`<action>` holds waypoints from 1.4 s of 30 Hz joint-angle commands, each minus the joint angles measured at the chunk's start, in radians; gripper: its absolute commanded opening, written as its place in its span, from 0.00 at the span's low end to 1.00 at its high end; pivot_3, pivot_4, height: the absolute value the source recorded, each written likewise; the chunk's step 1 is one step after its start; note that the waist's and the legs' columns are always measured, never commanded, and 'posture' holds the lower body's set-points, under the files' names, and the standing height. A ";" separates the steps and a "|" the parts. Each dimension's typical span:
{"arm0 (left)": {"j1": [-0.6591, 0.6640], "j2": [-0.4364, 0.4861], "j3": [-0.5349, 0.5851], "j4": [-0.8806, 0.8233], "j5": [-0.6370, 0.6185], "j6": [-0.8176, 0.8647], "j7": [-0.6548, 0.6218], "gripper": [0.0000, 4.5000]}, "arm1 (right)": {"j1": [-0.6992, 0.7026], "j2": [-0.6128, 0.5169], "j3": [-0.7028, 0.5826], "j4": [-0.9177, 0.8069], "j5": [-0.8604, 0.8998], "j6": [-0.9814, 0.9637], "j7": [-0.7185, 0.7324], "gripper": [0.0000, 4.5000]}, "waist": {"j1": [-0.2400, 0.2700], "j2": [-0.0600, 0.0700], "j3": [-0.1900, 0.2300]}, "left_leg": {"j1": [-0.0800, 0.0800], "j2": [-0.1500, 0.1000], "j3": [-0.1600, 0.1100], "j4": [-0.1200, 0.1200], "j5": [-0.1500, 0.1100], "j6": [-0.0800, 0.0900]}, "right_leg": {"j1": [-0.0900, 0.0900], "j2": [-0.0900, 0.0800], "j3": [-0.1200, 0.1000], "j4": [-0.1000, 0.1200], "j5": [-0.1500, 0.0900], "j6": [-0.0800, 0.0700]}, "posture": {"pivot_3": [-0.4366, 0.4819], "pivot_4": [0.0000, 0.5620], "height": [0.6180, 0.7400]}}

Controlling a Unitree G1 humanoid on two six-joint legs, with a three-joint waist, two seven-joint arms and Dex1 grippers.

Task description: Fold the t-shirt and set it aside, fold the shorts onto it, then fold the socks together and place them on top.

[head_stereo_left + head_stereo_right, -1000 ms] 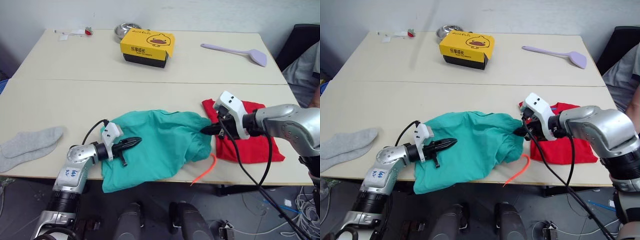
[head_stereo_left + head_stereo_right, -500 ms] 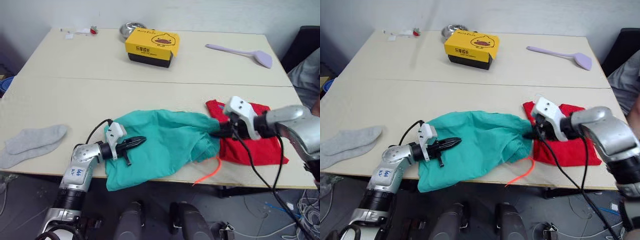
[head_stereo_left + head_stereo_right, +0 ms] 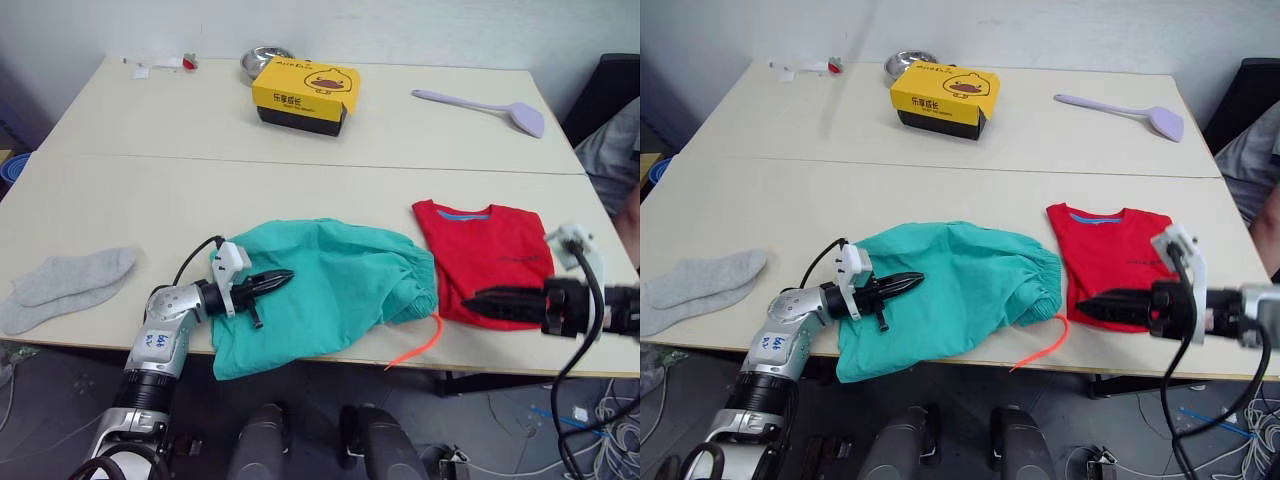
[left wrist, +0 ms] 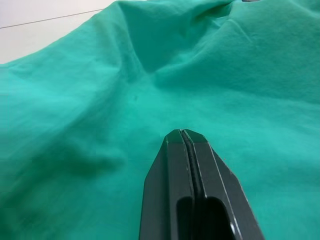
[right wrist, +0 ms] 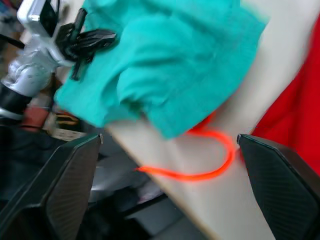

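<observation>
The left gripper (image 3: pixel 278 279), fingers pressed together, rests on the shorts (image 3: pixel 335 285) at lower centre; the right gripper (image 5: pixel 165 150) is spread wide, empty, beside the folded t-shirt (image 3: pixel 485 260) at right. The drawstring (image 3: pixel 415 345) dangles off the table edge — best tucked in before folding. The socks (image 3: pixel 60 285) lie far left.

Between the shorts (image 3: pixel 330 285) and the t-shirt (image 3: pixel 485 260) only a narrow strip of bare table (image 3: pixel 150 190) is free. Wide open room lies toward 12 o'clock, before the yellow box (image 3: pixel 305 93).
</observation>
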 commanded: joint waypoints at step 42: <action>0.034 -0.003 0.012 -0.069 -0.007 0.038 0.013 0.00 | 0.086 0.647 0.410 -0.222 0.697 -1.221 -1.567 0.99 | -0.011 -0.004 -0.003 | 0.000 0.000 0.004 0.001 0.001 0.002 | 0.000 0.002 0.009 0.000 0.003 0.008 | 0.48 0.27 1.00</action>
